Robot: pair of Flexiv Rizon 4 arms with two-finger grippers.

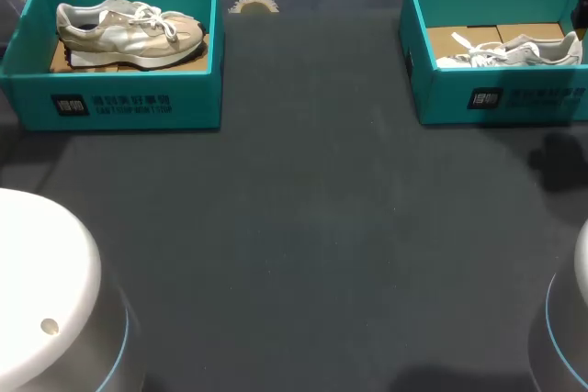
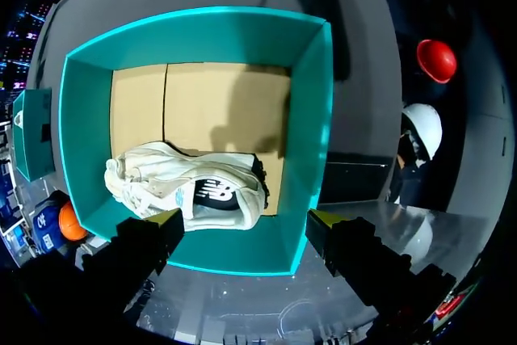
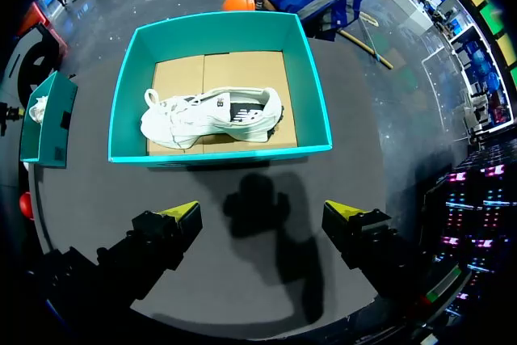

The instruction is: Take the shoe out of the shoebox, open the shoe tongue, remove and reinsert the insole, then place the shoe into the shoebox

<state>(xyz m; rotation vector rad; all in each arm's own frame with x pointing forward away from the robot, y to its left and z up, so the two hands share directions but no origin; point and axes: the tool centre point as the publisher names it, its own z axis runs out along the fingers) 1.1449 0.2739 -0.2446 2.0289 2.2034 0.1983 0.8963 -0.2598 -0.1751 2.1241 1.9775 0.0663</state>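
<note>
the left gripper hangs over the teal cardboard shoebox at the far left of the dark grey table, its yellow-tipped fingers spread wide with nothing between them. the cream and beige lace-up sneaker stands upright on that box's brown cardboard floor. the right gripper, equally wide open and empty, sits over bare table just on the near side of a second teal shoebox at the far right, where a white lace-up sneaker stands upright.
</note>
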